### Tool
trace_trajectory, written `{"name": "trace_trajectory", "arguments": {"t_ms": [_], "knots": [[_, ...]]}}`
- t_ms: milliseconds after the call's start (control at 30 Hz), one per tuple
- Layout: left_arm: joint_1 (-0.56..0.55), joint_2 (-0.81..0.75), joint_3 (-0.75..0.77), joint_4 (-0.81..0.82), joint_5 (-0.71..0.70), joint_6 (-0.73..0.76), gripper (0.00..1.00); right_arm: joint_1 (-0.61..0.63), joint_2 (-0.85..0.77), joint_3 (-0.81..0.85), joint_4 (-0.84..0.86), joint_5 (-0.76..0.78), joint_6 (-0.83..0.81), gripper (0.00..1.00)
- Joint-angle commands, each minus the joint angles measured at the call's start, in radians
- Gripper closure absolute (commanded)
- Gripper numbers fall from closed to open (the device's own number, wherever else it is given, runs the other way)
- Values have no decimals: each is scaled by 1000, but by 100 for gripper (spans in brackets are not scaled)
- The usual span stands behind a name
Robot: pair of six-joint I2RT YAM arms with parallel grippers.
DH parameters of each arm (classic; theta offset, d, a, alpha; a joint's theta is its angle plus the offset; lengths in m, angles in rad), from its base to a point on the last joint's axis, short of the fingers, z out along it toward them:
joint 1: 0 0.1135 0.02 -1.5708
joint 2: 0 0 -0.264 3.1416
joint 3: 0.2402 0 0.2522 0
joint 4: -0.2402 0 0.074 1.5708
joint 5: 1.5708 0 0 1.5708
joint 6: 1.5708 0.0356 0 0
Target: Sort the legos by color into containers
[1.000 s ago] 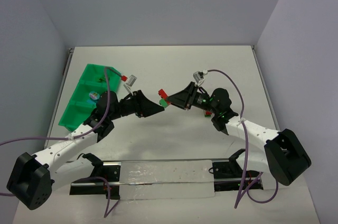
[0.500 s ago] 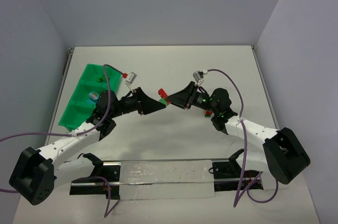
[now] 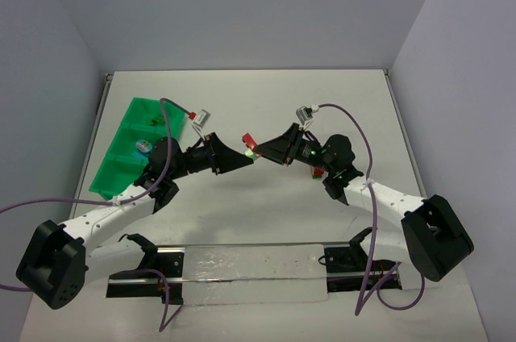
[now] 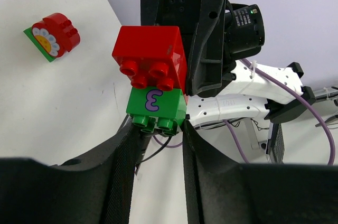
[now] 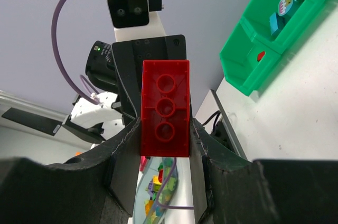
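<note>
Left end effector (image 4: 158, 131), earlier open, now clamps green brick (image 4: 157, 102); right end effector (image 5: 165, 134) grips red brick (image 5: 165, 109)

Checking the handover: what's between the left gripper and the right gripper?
A red brick joined to a green brick fills the gap: right gripper on the red, left gripper on the green. Clearest in the left wrist view.

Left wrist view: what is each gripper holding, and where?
Left gripper pinches the green brick at its studded end; right gripper clamps the red brick by its long sides.
</note>
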Motion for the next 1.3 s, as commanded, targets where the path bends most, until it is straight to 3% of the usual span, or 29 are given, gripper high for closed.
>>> {"name": "trace_trajectory", "arguments": {"t_ms": [0, 200, 433, 500, 667, 767, 900, 1267], "knots": [[-5, -4, 16, 70, -1, 14, 98, 0, -1, -18, 32, -25, -4, 97], [6, -77, -15, -18, -109, 31, 100, -78, -39, -62, 32, -32, 3, 97], [53, -126, -32, -61, -108, 42, 100, -150, -88, -86, 3, -65, -12, 97], [75, -136, -7, -172, -128, 77, 100, -156, -106, -83, -46, -57, -43, 97], [239, -126, 197, -667, -336, 203, 100, -158, -211, -1, -498, 83, -276, 97], [382, -23, 364, -937, -481, 241, 100, -159, -280, 42, -656, 161, -394, 97], [437, 142, 568, -1133, -757, 288, 100, -159, -316, 56, -749, 203, -449, 97], [548, 457, 819, -1212, -969, 309, 100, -160, -322, 46, -786, 214, -484, 97]]}}
